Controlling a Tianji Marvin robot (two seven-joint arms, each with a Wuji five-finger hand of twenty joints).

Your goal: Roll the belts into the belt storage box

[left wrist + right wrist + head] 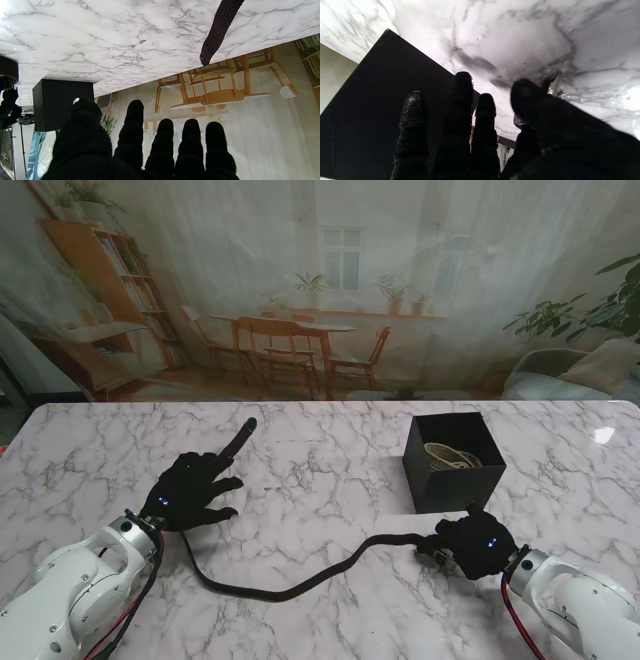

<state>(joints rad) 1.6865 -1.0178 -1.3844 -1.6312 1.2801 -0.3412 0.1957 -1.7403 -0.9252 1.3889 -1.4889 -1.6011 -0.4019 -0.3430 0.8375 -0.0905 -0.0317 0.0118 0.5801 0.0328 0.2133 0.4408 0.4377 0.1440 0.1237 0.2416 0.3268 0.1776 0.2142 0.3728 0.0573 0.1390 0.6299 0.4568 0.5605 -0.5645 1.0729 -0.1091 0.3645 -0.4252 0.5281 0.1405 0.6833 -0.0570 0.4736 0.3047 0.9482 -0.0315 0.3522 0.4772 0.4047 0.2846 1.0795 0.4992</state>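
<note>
1. The long black woven belt [290,588] sags nearest me across the white marbled tabletop [320,480].
2. Right hand [478,544] has its fingers curled on the belt's buckle end, probably to start the roll.
3. Left hand [190,490] hovers flat, fingers wide, above the strap; its tip [212,42] pokes beyond.
4. Farthest, the square black storage box [455,462] holds 1 pale coiled belt [447,455].

The left hand [192,490] hovered flat, palm down, fingers spread. The right hand [477,545] was curled, its fingers bent. Both white forearms rose from the near corners.
</note>
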